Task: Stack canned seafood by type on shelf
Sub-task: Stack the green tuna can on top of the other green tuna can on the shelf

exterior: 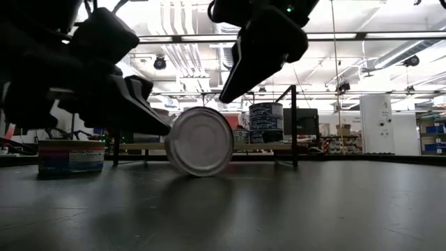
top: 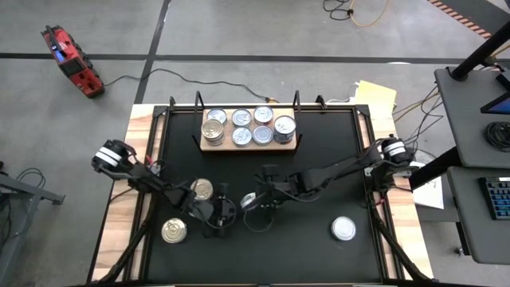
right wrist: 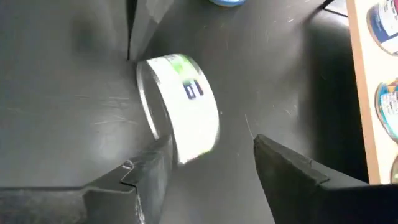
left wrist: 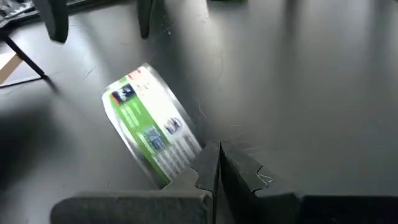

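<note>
Shelf: the light-brown wooden shelf (top: 248,145) lay at the far middle of the black table (top: 319,175), carrying seven cans (top: 263,116) in two rows; the one at the right end (top: 284,127) looked taller, as if stacked.
Green-label can: a tin with a green and white label (right wrist: 183,109) stood on its edge on the table near the centre, its plain silver end (exterior: 201,141) facing the low camera.
Right gripper: the right gripper (right wrist: 208,162) sat just behind this can with its jaws apart; the can lay at the gap's mouth, close against one finger (right wrist: 152,165), but not clamped.
Left gripper: the left gripper (left wrist: 217,165) was beside the same can with its fingers pressed together and nothing between them; its tips were close to the can's label, contact unclear.
Loose cans: two gold-topped cans (top: 202,189) (top: 174,231) stood on the left part of the table; a silver-topped can (top: 343,229) stood well apart at the front right.
</note>
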You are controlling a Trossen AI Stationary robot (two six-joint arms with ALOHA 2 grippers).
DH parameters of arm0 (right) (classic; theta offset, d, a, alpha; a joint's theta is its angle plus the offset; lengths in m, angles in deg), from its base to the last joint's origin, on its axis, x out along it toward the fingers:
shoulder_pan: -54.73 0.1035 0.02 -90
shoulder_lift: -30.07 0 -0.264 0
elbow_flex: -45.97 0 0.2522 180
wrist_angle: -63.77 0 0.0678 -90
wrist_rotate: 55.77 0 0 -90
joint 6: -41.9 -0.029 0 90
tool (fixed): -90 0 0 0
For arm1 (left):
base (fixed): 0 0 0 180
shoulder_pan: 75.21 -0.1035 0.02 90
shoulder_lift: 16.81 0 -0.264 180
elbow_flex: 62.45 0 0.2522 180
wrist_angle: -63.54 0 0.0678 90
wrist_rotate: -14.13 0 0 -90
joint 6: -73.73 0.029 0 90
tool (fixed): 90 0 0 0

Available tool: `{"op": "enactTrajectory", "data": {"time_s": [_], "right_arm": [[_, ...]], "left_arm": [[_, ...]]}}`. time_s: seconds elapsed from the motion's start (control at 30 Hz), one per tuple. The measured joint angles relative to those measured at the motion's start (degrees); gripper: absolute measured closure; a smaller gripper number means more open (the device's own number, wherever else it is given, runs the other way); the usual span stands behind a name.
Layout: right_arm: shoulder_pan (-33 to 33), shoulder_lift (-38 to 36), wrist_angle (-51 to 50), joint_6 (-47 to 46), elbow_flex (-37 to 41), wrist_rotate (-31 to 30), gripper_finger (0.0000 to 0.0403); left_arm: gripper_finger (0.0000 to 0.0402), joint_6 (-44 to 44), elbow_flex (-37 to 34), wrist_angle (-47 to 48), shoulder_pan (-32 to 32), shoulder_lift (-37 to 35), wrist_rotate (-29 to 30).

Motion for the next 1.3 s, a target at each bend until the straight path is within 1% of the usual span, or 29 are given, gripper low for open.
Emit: {"op": "enactTrajectory", "data": {"time_s": [0.07, 0.2, 0.23, 0.47, 0.6, 0.77, 0.93, 1.1, 1.2, 1.3], "right_arm": [[-0.37, 0.63, 0.15, 0.04, -0.50, 0.88, 0.0184], [-1.51, 1.10, 0.35, -0.15, -0.51, 8.12, 0.0176], [-1.75, 1.26, 0.19, -0.41, -0.51, 9.08, 0.0174], [-3.12, 1.38, 0.55, 2.46, -0.44, 9.22, 0.0149], [-3.96, 1.38, 0.37, 2.51, -0.38, 9.47, 0.0136], [-4.19, 2.19, 0.54, 4.24, -0.38, 9.63, 0.0134], [-4.28, 5.02, 2.14, 5.00, -0.36, 12.57, 0.0148], [-4.28, 5.47, 1.94, 5.90, -0.30, 12.51, 0.0175], [-4.28, 5.14, 1.97, 5.86, -0.30, 12.47, 0.0215], [-4.28, 5.14, 2.00, 5.42, -0.33, 12.57, 0.0272]], "left_arm": [[0.0401, 0.70, 0.62, 0.11, -0.02, 0.97, 0.65], [0.0401, 1.85, 1.57, 0.21, -0.04, 2.14, 0.70], [0.0401, 1.92, 1.82, 0.14, -0.04, 2.28, 0.67], [0.0401, 1.98, 1.63, 0.21, -0.04, 2.25, 1.08], [0.0401, 2.00, 1.63, 0.21, -0.04, 2.23, 1.12], [0.0401, 2.00, 1.76, 0.23, -0.11, 2.23, 2.06], [0.0401, 2.00, 1.76, 0.21, -0.13, 2.21, 2.07], [0.0401, 2.02, 1.78, 0.22, -0.13, 2.21, 2.08], [0.0401, 2.02, 1.78, 0.21, -0.13, 2.21, 2.11], [0.0401, 2.02, 1.78, 0.17, -0.13, 2.16, 2.11]]}}
